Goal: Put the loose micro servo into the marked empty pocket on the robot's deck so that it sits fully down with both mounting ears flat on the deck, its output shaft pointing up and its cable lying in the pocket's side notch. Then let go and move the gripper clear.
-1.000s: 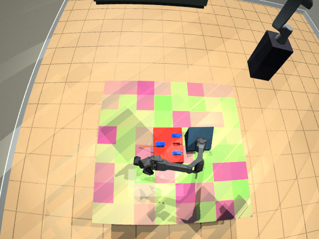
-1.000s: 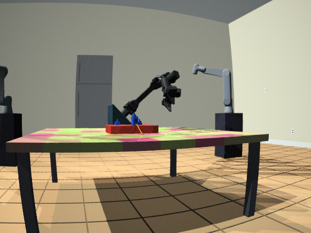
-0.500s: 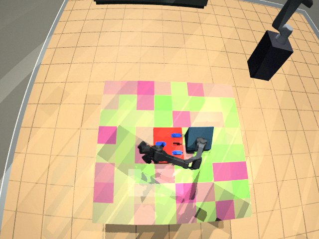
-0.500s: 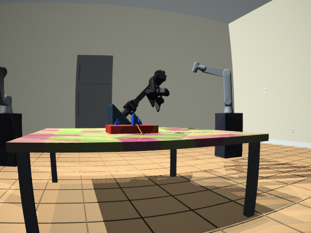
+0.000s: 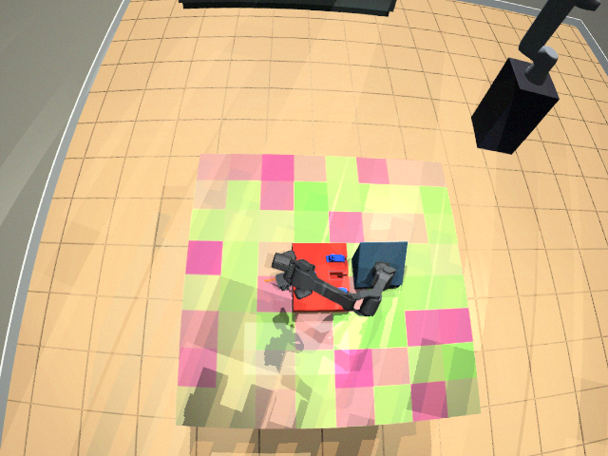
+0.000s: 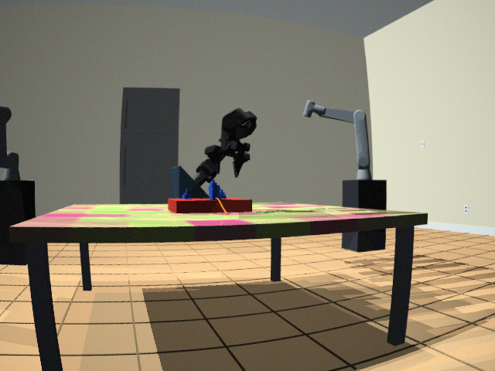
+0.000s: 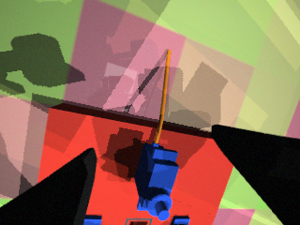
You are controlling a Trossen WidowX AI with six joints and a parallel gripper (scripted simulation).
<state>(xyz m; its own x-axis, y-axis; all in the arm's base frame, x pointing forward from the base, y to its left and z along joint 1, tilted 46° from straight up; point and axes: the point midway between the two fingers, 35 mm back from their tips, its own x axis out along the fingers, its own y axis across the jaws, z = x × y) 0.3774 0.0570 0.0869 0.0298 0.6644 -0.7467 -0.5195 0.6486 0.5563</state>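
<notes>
Top view first: the table [image 5: 216, 392] wears a patchwork of green and pink squares, and sitting roughly in the middle of it is the flat red deck [image 5: 319, 301]. Right beside the deck on its right edge is a dark blue block [image 5: 380, 257] where the arm [image 5: 326, 289] is mounted. From there the arm crosses the deck toward the left, so the gripper [image 5: 277, 271] ends up over the deck's left edge. Off the table, at the far right, there's a dark pedestal [image 5: 513, 110] with a grey arm on it.

From the exterior camera the black gripper [image 6: 238, 165] hangs well above the deck [image 6: 192, 205], fingers pointing down, not touching anything. It's wide open with nothing between the fingers.

The servo [image 7: 157, 175] is the blue thing in the wrist view, standing loose on the deck [image 7: 66, 136] near its edge, framed between the two dark fingers but well below them. It's upright rather than tipped over, with its round shaft pointing up, at the end nearer the bottom of that picture. Its orange cable [image 7: 164, 94] runs off the deck edge and out over the pink tablecloth square.

Back in the top view, another little blue servo [image 5: 335, 257] sits at the deck's far side, and the dark rectangular pocket [image 5: 336, 275] is just nearer than that one. The arm hides the loose servo there, though the tip of its orange cable [image 5: 269, 280] pokes out left of the deck.
</notes>
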